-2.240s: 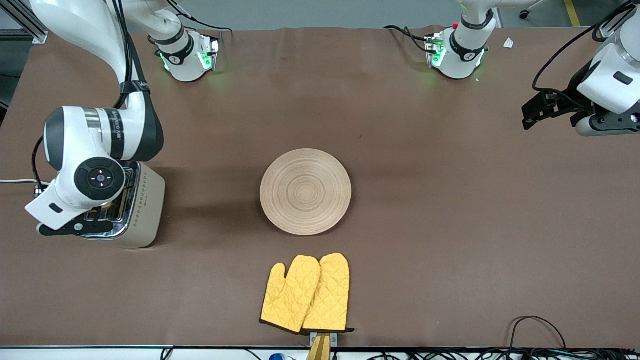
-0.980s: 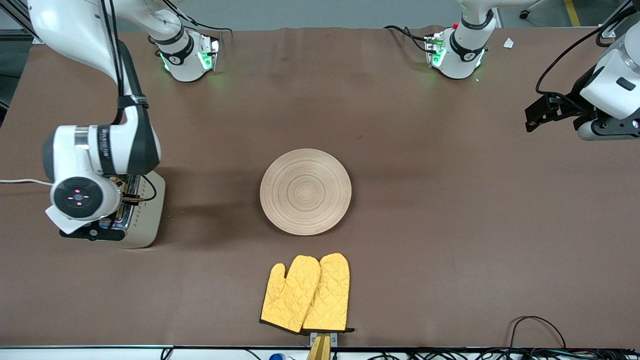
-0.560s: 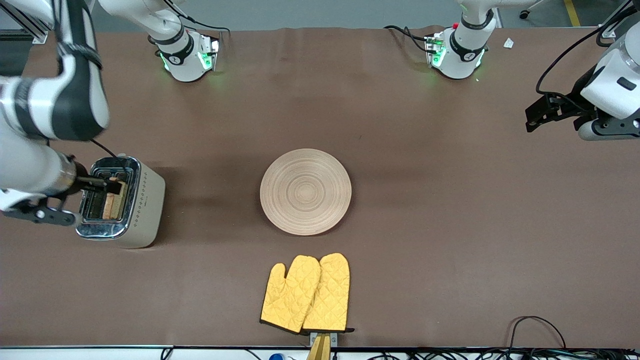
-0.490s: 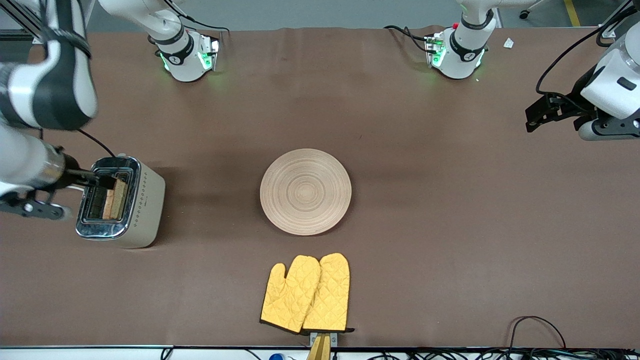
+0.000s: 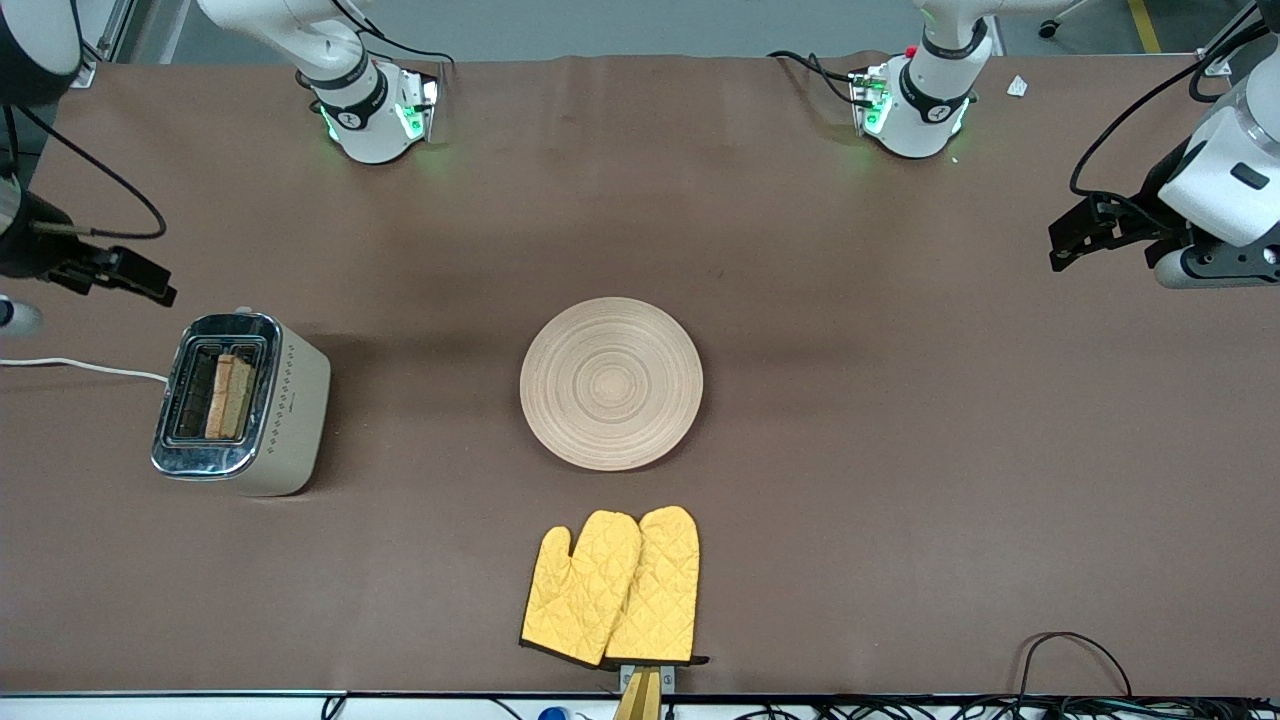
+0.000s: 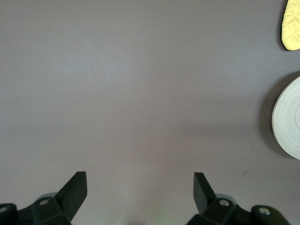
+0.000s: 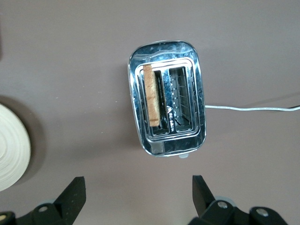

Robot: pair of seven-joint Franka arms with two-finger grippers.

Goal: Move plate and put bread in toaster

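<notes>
The wooden plate (image 5: 611,383) lies in the middle of the table with nothing on it. The toaster (image 5: 292,415) stands toward the right arm's end of the table. The bread (image 5: 230,395) stands in the toaster slot that is closer to the plate, its crust edge showing. My right gripper (image 5: 140,280) is open and empty, raised above the table beside the toaster. Its wrist view shows the toaster (image 7: 166,140), the bread (image 7: 151,101) and the plate's rim (image 7: 14,145). My left gripper (image 5: 1075,235) is open and empty, and waits high over the left arm's end.
A pair of yellow oven mitts (image 5: 615,590) lies nearer to the front camera than the plate. The toaster's white cord (image 5: 80,368) runs off the table edge. Black cables (image 5: 1080,650) lie at the front edge. The left wrist view shows the plate's rim (image 6: 288,119) and a mitt tip (image 6: 291,23).
My right gripper let go of the bread in the toaster slot, then rose and drew back from over the toaster toward the table's end. The left arm barely moved.
</notes>
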